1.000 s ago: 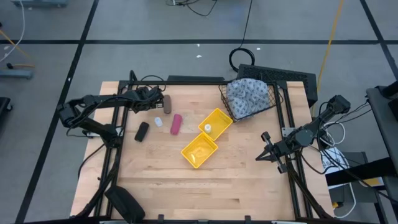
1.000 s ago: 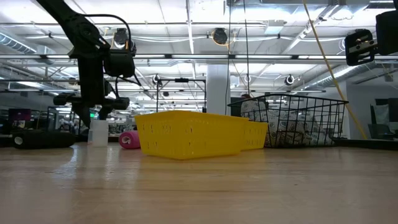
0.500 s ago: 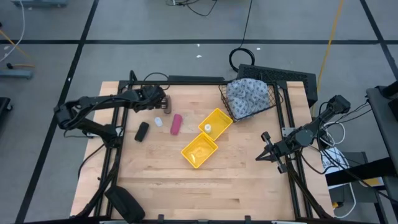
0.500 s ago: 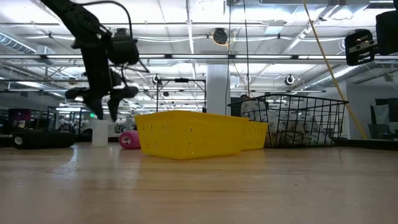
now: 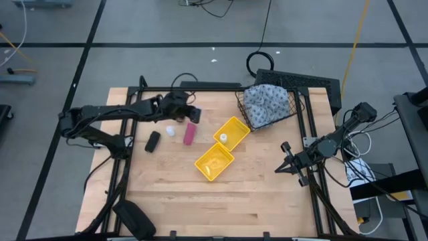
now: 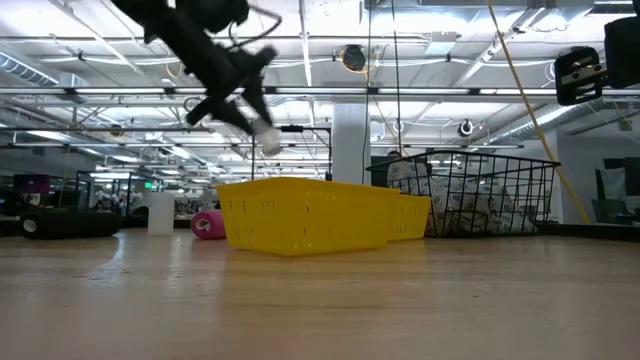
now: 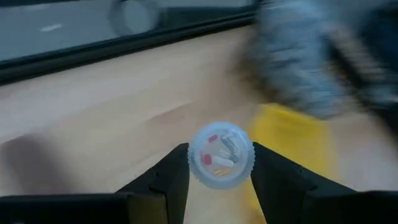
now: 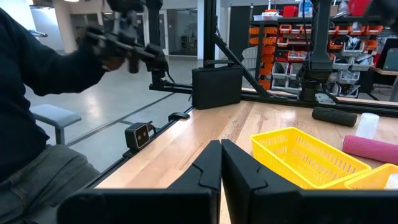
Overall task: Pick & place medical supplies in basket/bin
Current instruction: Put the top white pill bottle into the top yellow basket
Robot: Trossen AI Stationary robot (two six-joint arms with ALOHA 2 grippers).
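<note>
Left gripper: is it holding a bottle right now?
Yes, the left wrist view shows a small white bottle clamped between the left gripper fingers, lifted above the table.

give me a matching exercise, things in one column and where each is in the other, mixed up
Things:
1. cloth bundle
2. pink cylinder
3. clear-topped bottle
4. white bottle

Places:
A. between the left end effector's fingers
B. in the wire basket
C. in the yellow bin
D. lying on the bare table

Pairs: 1-B, 2-D, 3-A, 4-C
</note>
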